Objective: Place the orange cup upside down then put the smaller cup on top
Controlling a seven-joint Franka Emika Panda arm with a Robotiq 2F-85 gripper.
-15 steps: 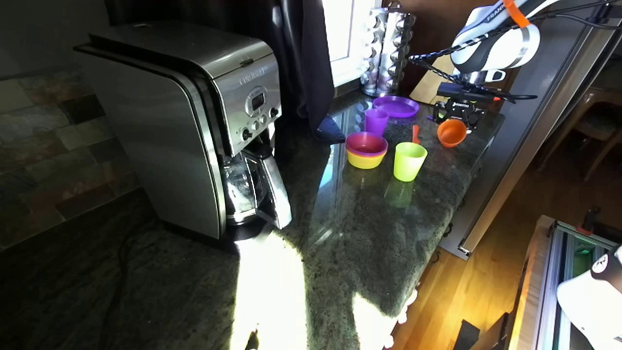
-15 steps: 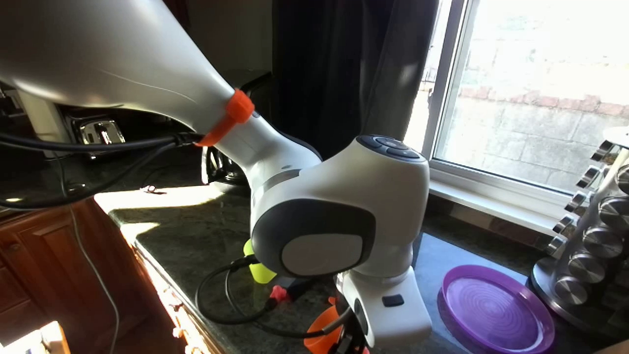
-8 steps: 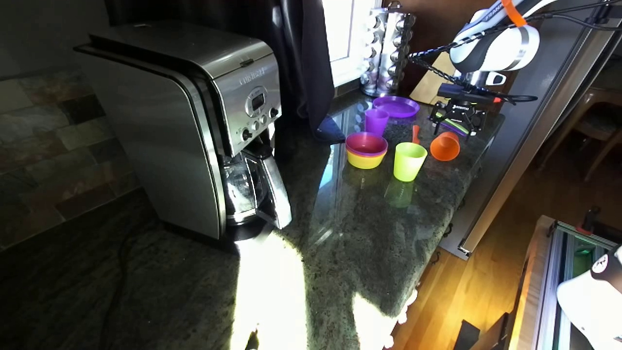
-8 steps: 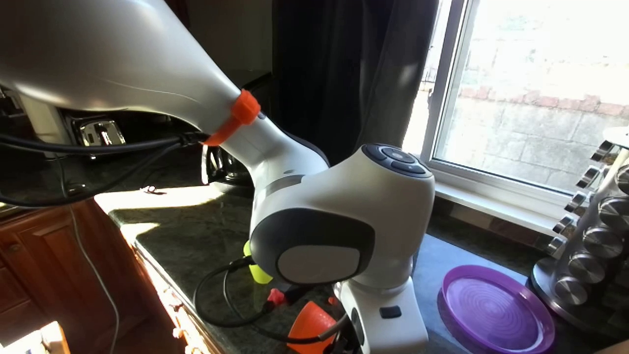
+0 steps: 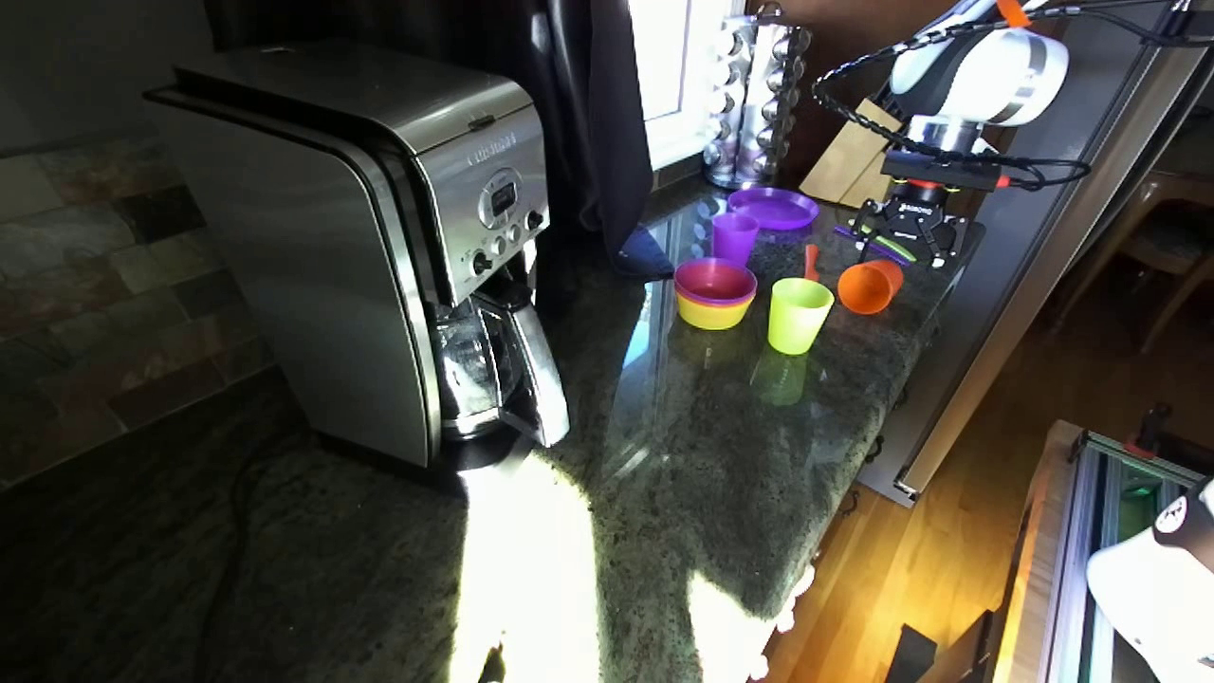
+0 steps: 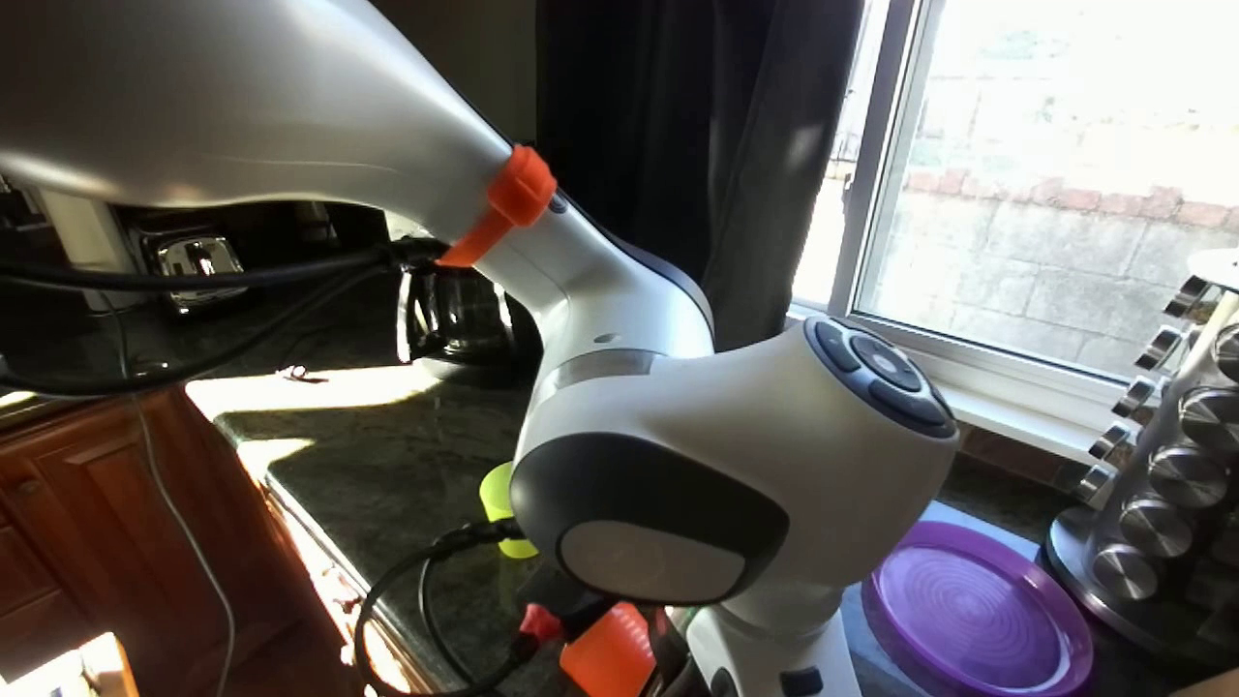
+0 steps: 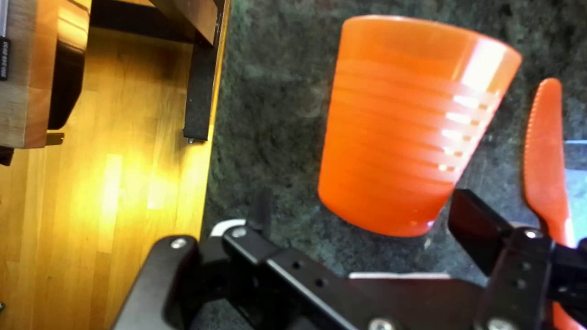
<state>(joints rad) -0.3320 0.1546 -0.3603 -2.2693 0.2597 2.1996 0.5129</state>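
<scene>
The orange cup [image 5: 864, 288] lies on its side on the dark counter, its mouth toward the camera in an exterior view. It shows partly behind the arm in an exterior view [image 6: 608, 653]. In the wrist view the cup [image 7: 403, 123] has its base toward my gripper [image 7: 366, 211], which is open and empty. The fingers stand wide apart on either side of the base end, and I cannot tell if the right one touches. The gripper [image 5: 901, 253] is just behind and above the cup. A lime green cup [image 5: 799, 318] and a purple cup [image 5: 735, 237] stand upright nearby.
Stacked bowls [image 5: 715, 308] stand left of the green cup. An orange knife [image 7: 545, 160] lies beside the orange cup. A purple plate [image 6: 978, 610], green and purple utensils [image 5: 887, 249] and a spice rack [image 5: 754, 104] are farther back. The counter edge [image 7: 213, 137] is close.
The orange cup was at the gripper's fingers; it moved down onto the counter, parted from them, and turned on its side. The gripper then moved slightly to the right in an exterior view.
</scene>
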